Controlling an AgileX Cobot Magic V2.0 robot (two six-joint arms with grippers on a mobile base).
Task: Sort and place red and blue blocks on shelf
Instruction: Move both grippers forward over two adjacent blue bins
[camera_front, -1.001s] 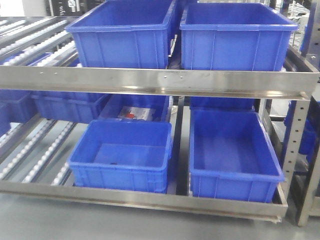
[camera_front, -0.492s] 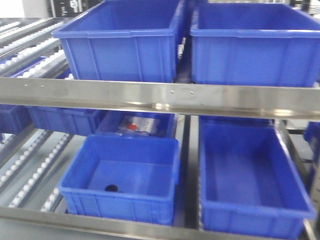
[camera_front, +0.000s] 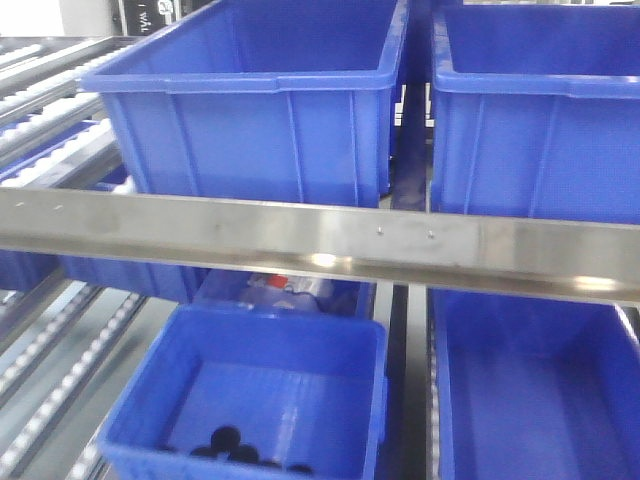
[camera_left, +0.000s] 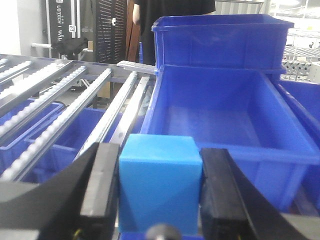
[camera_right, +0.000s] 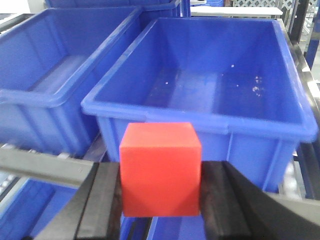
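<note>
Blue block (camera_left: 160, 170) is clamped in my left end effector (camera_left: 160, 192), red block (camera_right: 160, 165) in my right end effector (camera_right: 160, 197), both just before the shelf's (camera_front: 300, 235) upper bins (camera_left: 220, 115); too low an approach may catch a rim (camera_right: 165, 114).

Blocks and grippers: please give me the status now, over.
Left gripper shut on blue block. Right gripper shut on red block. Left upper bin and right upper bin ahead, open; nothing seen in the way.
</note>
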